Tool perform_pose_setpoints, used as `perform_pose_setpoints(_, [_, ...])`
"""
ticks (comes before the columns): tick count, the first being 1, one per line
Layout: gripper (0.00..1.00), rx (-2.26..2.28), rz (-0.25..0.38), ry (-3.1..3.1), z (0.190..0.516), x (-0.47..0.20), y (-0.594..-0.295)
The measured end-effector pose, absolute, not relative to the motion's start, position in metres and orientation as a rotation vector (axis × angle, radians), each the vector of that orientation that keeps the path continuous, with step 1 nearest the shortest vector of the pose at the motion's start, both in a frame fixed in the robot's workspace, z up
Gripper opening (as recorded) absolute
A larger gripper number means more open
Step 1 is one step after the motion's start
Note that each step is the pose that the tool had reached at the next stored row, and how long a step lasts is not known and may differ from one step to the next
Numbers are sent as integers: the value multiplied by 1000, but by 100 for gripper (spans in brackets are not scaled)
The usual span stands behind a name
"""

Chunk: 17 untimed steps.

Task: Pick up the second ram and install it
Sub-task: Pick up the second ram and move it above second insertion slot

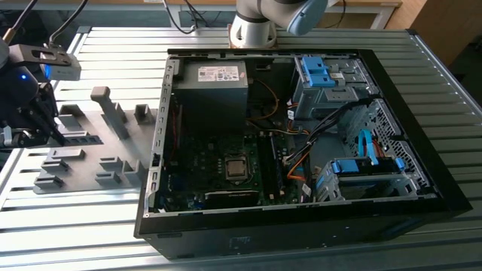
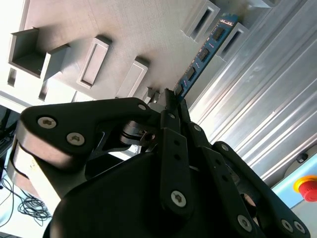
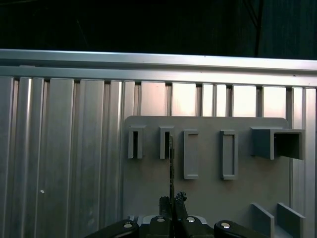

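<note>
The second ram (image 2: 202,55) is a thin dark stick with black chips, and it reaches out from between my fingertips over the grey holder plate (image 2: 124,29). My gripper (image 2: 171,99) is shut on its near end. The first wrist view shows the second ram (image 3: 171,166) edge-on, running from my gripper (image 3: 172,201) to a narrow slot block (image 3: 165,143) on the holder plate (image 3: 208,198). Whether its far end still sits in that slot I cannot tell. In the exterior view my gripper (image 1: 34,132) hangs at the left over the holder plate (image 1: 98,155).
An open black computer case (image 1: 421,186) lies to the exterior view's right, with the motherboard (image 1: 226,164), its upright memory slots (image 1: 276,164), a grey power supply (image 1: 211,76) and blue drive brackets (image 1: 362,166). Grey holder blocks (image 1: 113,110) stand on the plate. A red button (image 2: 307,186) sits beyond the slatted table.
</note>
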<state>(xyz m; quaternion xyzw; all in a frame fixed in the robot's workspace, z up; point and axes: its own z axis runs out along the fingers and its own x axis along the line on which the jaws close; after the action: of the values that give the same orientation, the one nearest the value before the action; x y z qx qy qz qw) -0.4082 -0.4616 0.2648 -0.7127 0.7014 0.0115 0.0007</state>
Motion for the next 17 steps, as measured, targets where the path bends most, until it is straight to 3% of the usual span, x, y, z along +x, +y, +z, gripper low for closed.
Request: perform_pose_setpoints(17, [14,-2238,36,2203,269,-408,-462])
